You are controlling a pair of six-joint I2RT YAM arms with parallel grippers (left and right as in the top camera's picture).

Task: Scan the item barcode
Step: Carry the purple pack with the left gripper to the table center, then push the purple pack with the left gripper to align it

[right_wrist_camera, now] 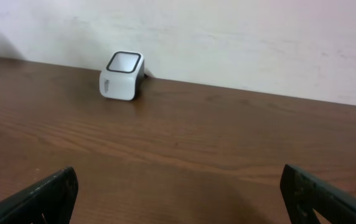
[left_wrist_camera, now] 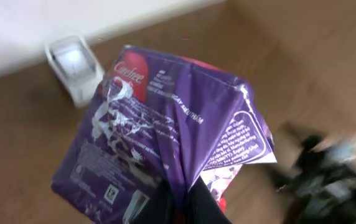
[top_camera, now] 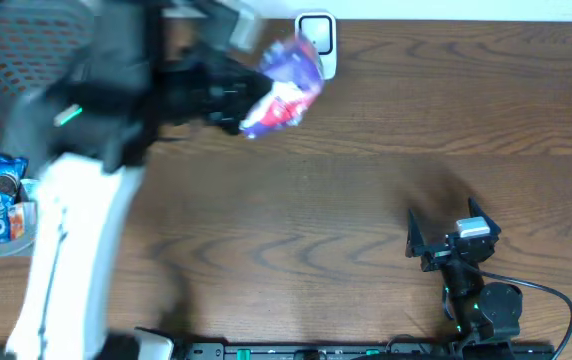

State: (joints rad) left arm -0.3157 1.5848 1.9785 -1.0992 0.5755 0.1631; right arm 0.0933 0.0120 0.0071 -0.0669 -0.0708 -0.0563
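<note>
Left gripper [left_wrist_camera: 177, 202] pinches a fold of the purple packet [left_wrist_camera: 165, 124], held aloft just ahead of it, white scanner [left_wrist_camera: 75, 65] beyond; right gripper [right_wrist_camera: 179, 196] spread wide, empty, over the surface [right_wrist_camera: 228, 137].

The left claw [top_camera: 228, 108] pinches a purple packet [top_camera: 286, 85] at its tip; just past the packet sits a white scanner [top_camera: 320, 32]. The right claw [top_camera: 442, 228] gapes, well apart.
</note>
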